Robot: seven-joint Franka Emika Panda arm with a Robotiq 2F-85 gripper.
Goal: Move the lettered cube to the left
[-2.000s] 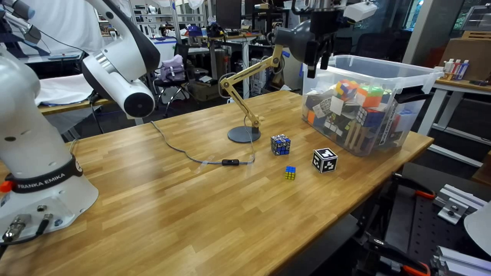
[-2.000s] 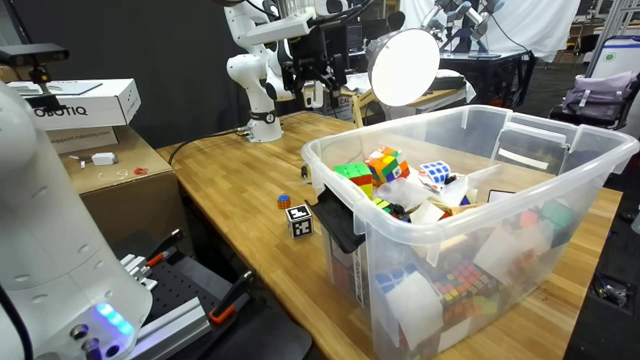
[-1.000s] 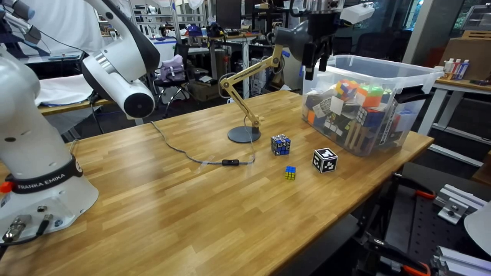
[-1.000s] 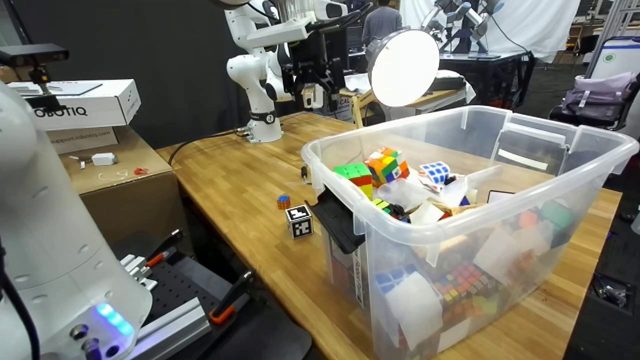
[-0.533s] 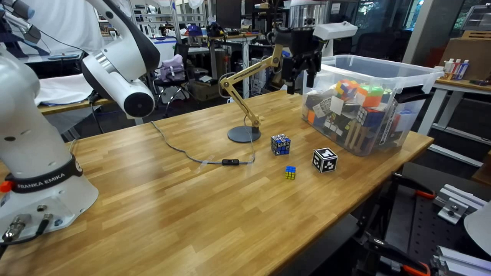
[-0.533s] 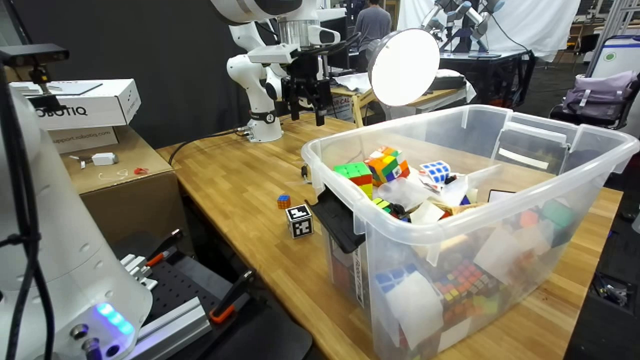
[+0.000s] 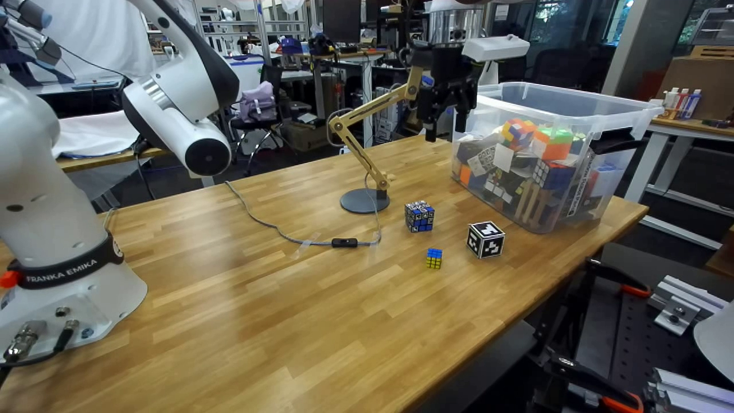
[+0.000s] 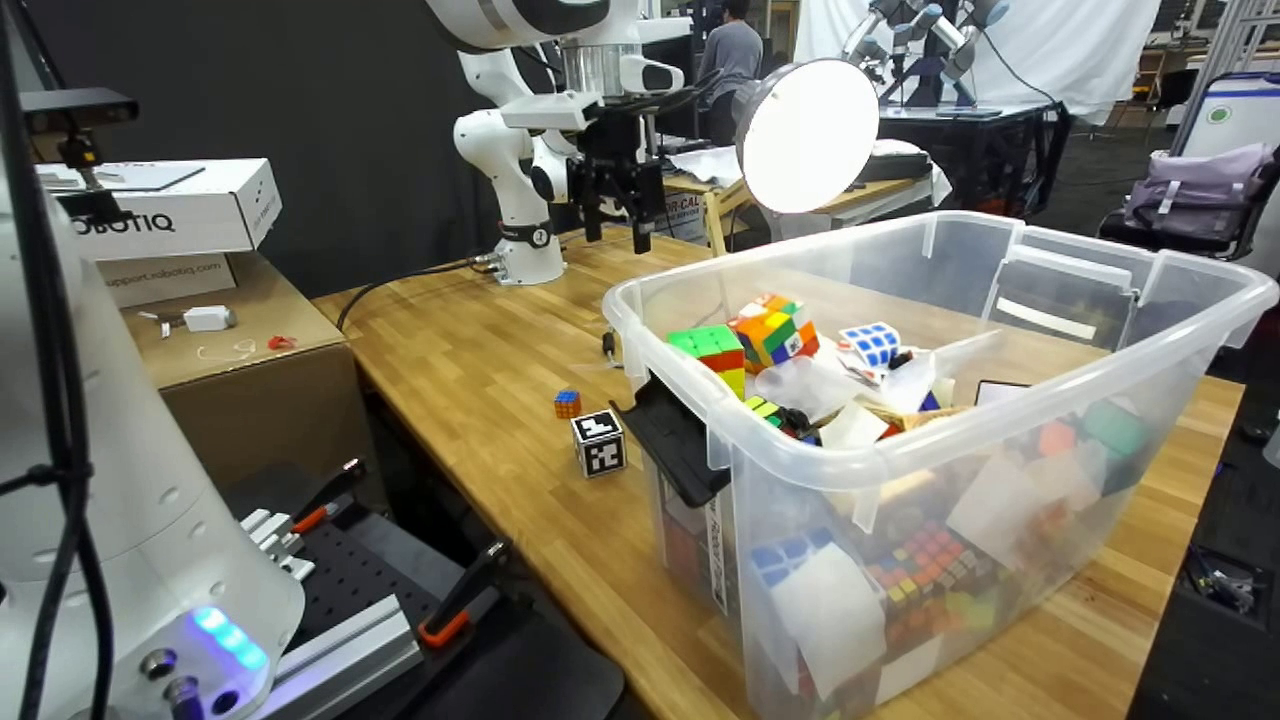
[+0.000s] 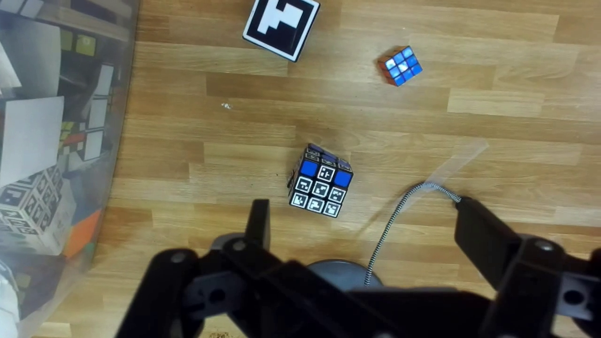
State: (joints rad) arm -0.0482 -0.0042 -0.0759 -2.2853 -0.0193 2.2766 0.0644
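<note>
Blue-and-black lettered cube on the wooden table, well below the wide-spread, empty claw.

A flat black backdrop rises behind a long honey-brown wooden table, where a round-headed desk lamp glows white; beyond a dark floor hangs a draped white sheet.
</note>
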